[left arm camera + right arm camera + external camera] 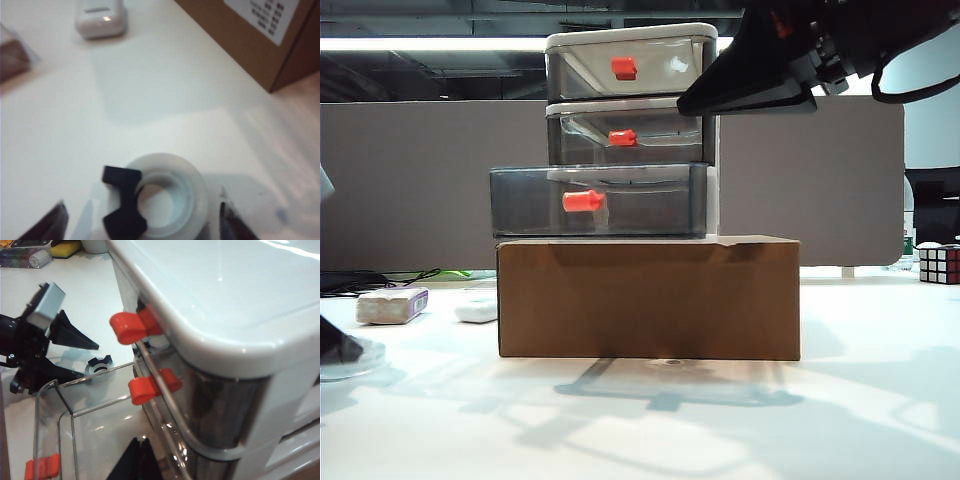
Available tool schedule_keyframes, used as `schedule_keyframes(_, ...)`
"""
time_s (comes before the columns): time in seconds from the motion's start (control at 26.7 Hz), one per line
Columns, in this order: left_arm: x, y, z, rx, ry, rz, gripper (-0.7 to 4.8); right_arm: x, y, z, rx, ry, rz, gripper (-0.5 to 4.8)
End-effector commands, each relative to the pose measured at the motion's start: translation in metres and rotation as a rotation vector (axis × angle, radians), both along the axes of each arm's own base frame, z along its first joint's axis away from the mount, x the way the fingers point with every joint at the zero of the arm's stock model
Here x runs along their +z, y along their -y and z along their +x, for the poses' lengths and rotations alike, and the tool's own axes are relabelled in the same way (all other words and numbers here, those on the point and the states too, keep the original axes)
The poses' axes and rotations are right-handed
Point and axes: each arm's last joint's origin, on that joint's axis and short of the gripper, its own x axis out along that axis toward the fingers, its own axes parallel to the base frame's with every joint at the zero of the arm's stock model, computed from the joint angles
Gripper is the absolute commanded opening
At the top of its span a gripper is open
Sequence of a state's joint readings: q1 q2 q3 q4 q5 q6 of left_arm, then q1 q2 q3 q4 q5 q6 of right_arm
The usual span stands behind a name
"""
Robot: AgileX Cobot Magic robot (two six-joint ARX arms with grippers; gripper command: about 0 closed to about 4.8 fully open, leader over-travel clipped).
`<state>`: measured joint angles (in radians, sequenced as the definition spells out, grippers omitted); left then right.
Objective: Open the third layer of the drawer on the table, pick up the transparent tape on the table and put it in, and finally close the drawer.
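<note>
Left wrist view: left gripper (142, 225) gapes wide around the light, rigid, slippery transparent tape (162, 195); pinch its outer rim. Right gripper (140, 460), above the cabinet's open third layer (90, 425), looks shut, empty.

Brown cardboard box (648, 297), whitish block with purple label (391, 305) — small white oval thing (477, 309), Rubik's cube (938, 264)

Bright overhead strip light, soft shadows across the table (740, 420) — left wrist view blurred, washed out.
</note>
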<state>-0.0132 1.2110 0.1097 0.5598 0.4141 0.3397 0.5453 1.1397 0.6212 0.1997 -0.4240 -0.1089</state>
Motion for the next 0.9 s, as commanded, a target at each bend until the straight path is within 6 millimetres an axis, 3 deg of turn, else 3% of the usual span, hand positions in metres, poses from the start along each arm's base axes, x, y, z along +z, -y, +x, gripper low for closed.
schedule_keyframes(0.04, -0.004, 0.002, 0.008, -0.041, -0.027, -0.023, 3.87, 0.004, 0.000, 0.000, 0.005, 0.013, 0.013, -0.05)
schedule_keyframes(0.41, -0.017, 0.014, 0.025, -0.057, -0.067, 0.012, 3.85, 0.004, 0.000, 0.000, 0.003, 0.013, 0.013, -0.05)
schedule_keyframes(0.9, -0.020, 0.015, 0.023, 0.001, -0.135, -0.006, 3.85, 0.004, 0.000, 0.000, 0.003, 0.014, 0.014, -0.05)
